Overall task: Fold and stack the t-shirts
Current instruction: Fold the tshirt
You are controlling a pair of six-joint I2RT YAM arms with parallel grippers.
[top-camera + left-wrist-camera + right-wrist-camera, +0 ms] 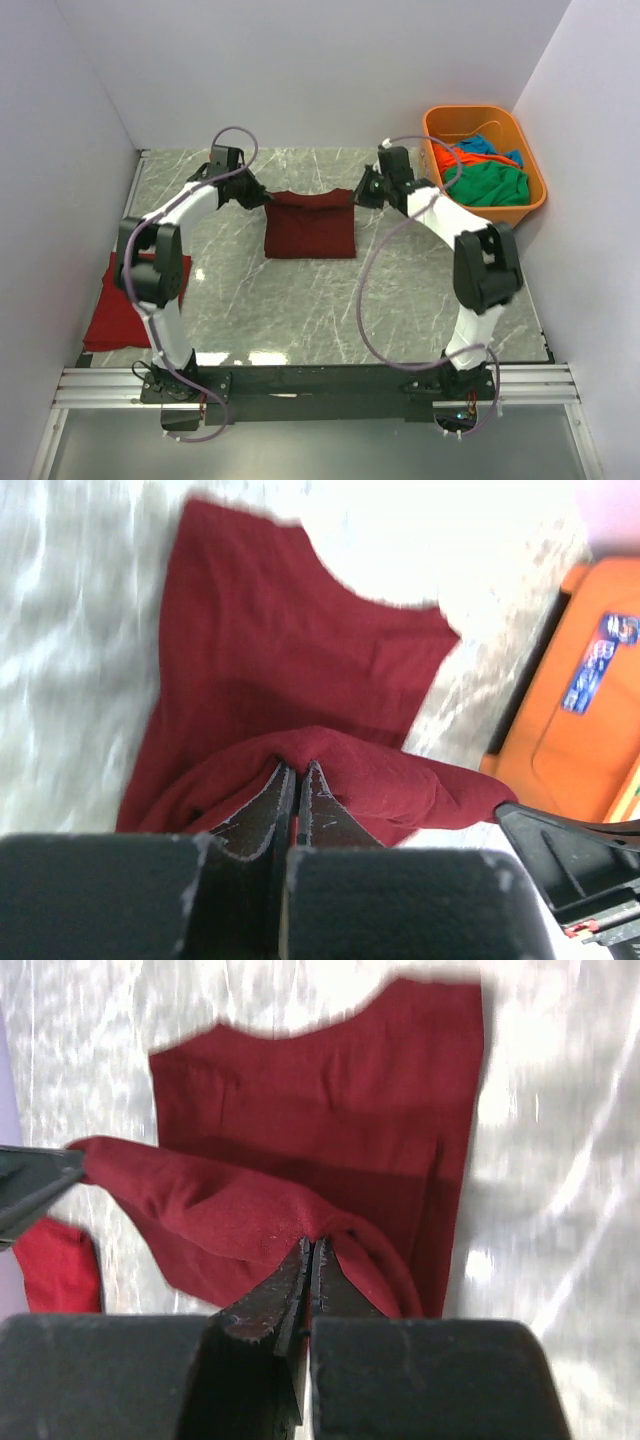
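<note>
A dark maroon t-shirt (pixel 310 228) lies partly folded in the middle of the marble table. Its near edge is lifted off the table between the two grippers. My left gripper (pixel 263 198) is shut on the left corner of that edge, and the cloth bunches over its fingertips (pixel 297 766). My right gripper (pixel 357 196) is shut on the right corner of that edge, pinching a fold of the maroon t-shirt (pixel 300 1150) at its tips (pixel 313 1246). A bright red t-shirt (pixel 118 312) lies flat at the table's left edge. Green, orange and blue t-shirts (pixel 486 180) sit in the tub.
The orange plastic tub (pixel 534 165) stands at the back right, close to the right arm, and also shows in the left wrist view as the orange tub (pixel 570 730). White walls close in the table on the left, back and right. The red t-shirt's corner (pixel 55 1265) appears at the right wrist view's left.
</note>
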